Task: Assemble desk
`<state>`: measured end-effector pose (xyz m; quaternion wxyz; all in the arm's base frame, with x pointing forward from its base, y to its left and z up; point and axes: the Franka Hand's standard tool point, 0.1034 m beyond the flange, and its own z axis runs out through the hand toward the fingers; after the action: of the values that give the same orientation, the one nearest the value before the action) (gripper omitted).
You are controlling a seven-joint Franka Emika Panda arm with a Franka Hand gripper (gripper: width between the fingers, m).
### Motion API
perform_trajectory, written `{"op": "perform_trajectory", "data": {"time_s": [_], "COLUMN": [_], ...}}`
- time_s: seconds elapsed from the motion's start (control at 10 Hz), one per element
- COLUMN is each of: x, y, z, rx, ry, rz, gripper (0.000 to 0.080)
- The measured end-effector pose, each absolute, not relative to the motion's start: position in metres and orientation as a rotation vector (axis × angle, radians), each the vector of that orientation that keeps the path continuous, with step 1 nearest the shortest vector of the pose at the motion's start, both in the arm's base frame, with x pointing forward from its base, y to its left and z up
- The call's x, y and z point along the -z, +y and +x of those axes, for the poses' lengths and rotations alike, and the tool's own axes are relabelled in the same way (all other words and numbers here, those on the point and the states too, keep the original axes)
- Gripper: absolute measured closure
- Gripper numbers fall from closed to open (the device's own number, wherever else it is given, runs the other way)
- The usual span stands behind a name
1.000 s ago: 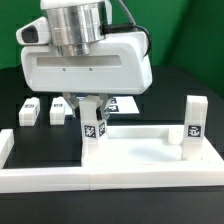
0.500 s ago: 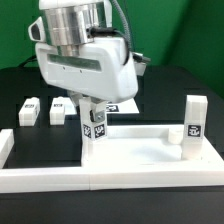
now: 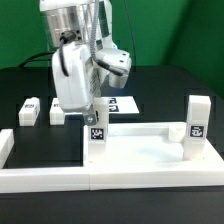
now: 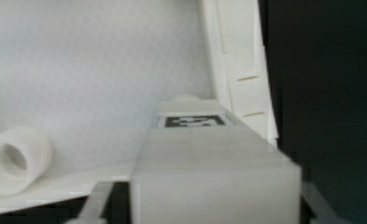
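The desk's white rimmed tabletop panel [image 3: 140, 150] lies flat inside the border rails. One white block leg [image 3: 95, 128] with a tag stands upright at the panel's near corner on the exterior view's left. My gripper [image 3: 93, 112] is shut on its upper part. In the wrist view that leg [image 4: 206, 160] fills the middle, with a finger [image 4: 102, 205] along each side of it and my gripper [image 4: 206, 212] closed on it. A second leg [image 3: 195, 118] stands at the near corner on the exterior view's right. A round socket [image 4: 11, 160] shows on the panel's surface [image 4: 91, 70].
Two loose legs [image 3: 28, 108] [image 3: 57, 112] lie on the black table at the exterior view's left. The marker board [image 3: 122, 104] lies behind the panel. The white L-shaped border rails [image 3: 100, 180] run along the front and left.
My wrist has turned about its upright axis, from broadside to nearly edge-on, with the leg still gripped at the same corner. Nothing else moved.
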<state>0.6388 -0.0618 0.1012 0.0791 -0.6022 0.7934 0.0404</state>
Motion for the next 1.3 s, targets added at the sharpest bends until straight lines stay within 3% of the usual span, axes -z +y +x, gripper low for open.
{"op": "perform_trajectory", "data": {"time_s": [0.5, 0.7, 0.8, 1.1, 1.3], "x": [-0.101, -0.101, -0.106, -0.14, -0.144], "y": [-0.061, -0.06, -0.055, -0.024, 0.002], "z": [0.639, 0.639, 0.639, 0.646, 0.644], "rx": [-0.133, -0.132, -0.138, -0.12, -0.129], "ry": [2.48, 2.472, 2.445, 2.367, 2.347], "rz": [-1.671, -1.682, -1.719, -1.752, -1.773], "gripper": [0.0507, 0.022, 0.0171, 0.0154, 0.0151]}}
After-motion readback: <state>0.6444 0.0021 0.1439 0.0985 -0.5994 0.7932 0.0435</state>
